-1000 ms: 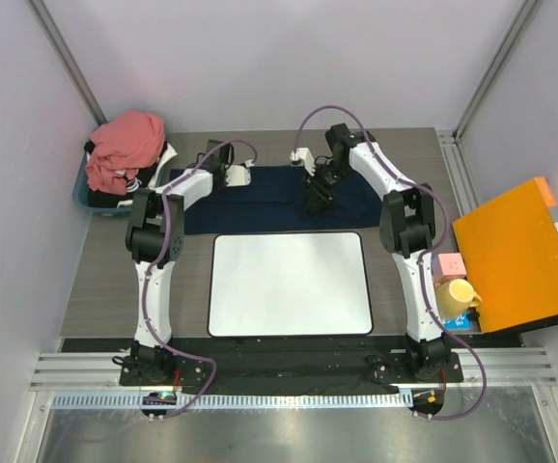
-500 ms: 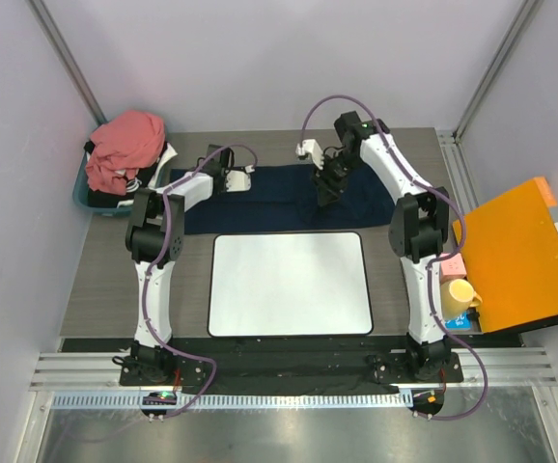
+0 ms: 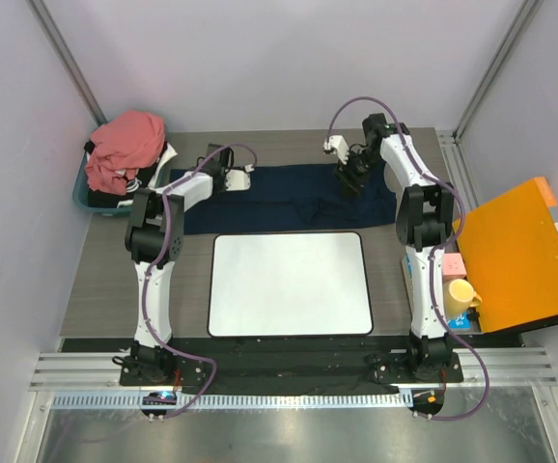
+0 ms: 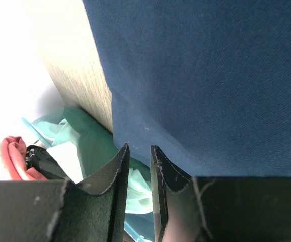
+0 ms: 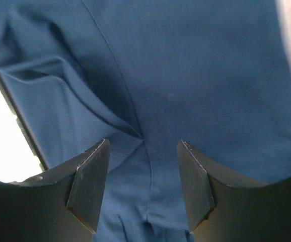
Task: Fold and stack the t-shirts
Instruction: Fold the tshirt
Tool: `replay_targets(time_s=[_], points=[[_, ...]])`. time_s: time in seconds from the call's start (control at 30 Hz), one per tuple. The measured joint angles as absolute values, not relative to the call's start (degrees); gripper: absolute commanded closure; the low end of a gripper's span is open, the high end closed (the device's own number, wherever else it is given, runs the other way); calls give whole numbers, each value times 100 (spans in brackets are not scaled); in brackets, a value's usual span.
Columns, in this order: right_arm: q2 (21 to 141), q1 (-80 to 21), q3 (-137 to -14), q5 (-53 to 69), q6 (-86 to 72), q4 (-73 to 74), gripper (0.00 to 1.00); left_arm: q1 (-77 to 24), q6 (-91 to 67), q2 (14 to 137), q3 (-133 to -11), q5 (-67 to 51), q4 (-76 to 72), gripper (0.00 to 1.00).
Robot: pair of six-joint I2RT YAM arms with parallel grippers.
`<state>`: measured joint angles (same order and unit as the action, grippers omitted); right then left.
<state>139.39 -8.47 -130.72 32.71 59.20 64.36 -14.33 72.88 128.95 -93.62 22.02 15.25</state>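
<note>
Step, as judged: flattening navy t-shirt (image 3: pixel 279 198), spread just beyond white mat (image 3: pixel 289 285); salmon-pink t-shirt (image 3: pixel 125 145) heaped beyond mat's left corner. Left gripper (image 4: pixel 139 147) nearly closed, grasp uncertain; right gripper (image 5: pixel 143 143) open over crease. Next: smooth crease, fold

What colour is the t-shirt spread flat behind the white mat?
The t-shirt is plain dark navy, clearest in the right wrist view.
</note>
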Motion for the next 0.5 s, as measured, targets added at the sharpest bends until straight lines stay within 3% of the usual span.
replay_targets(time_s=[0.5], points=[[14195,-967,-12919,3767,6447,7314,43,-1422,7572,12877,-9452,2255,1522,76]])
